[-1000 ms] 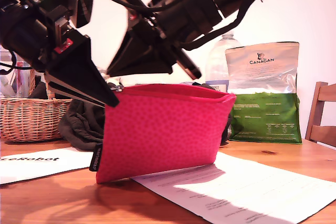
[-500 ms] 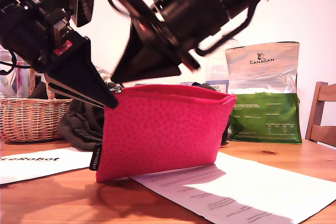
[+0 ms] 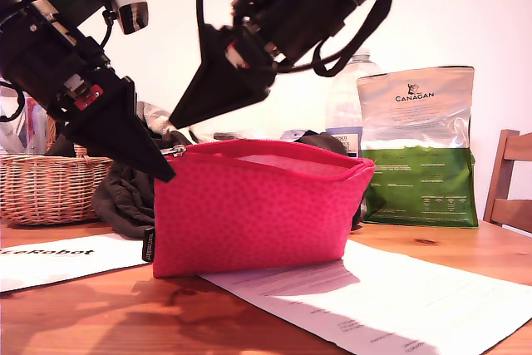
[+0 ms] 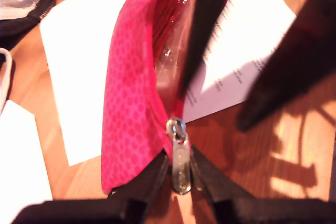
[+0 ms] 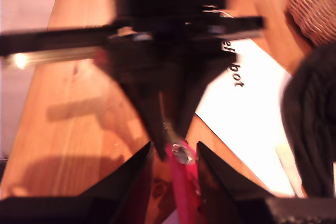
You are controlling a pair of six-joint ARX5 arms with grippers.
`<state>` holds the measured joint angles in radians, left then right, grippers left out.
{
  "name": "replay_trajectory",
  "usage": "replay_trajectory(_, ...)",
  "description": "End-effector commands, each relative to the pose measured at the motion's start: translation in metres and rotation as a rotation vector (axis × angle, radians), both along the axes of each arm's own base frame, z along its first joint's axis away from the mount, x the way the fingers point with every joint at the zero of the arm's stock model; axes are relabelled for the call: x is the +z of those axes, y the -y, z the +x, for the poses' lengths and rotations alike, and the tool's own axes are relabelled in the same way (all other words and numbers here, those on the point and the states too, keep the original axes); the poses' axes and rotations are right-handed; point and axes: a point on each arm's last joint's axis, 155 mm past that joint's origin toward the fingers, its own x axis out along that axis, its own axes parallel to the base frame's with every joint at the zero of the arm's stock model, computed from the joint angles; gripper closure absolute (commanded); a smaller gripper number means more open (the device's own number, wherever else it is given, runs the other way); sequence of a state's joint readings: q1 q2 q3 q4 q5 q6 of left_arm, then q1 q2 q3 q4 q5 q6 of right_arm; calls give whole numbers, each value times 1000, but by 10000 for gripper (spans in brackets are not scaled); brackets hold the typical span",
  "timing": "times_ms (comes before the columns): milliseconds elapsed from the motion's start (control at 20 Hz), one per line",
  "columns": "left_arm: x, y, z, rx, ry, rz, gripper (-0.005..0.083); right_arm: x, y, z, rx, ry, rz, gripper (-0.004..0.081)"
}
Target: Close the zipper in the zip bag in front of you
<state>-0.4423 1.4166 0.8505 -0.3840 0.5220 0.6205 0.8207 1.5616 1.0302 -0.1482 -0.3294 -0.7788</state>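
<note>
The zip bag [image 3: 258, 209] has turned a little on the table: its end at the exterior view's left has swung back. My first gripper [image 3: 166, 168], clamped on the zipper [image 3: 174, 150] pull, moved lower and toward the exterior view's left. My second gripper [image 3: 179, 115] lifted clear of the bag's top edge.

Plain white wall [image 3: 465, 14] behind wooden table [image 3: 125, 313]. Wooden chair [image 3: 511, 180] just beside the table's end, exterior view's right. Bright light, hard shadows on the tabletop.
</note>
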Motion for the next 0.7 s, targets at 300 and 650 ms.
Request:
replay_trajectory(300, -4, 8, -1, -58, 55, 29, 795, 6, 2, 4, 28, 109, -35, 543)
replay_trajectory(650, -6, 12, 3, -96, 147, 98, 795, 3, 5, 7, 8, 112, -53, 543)
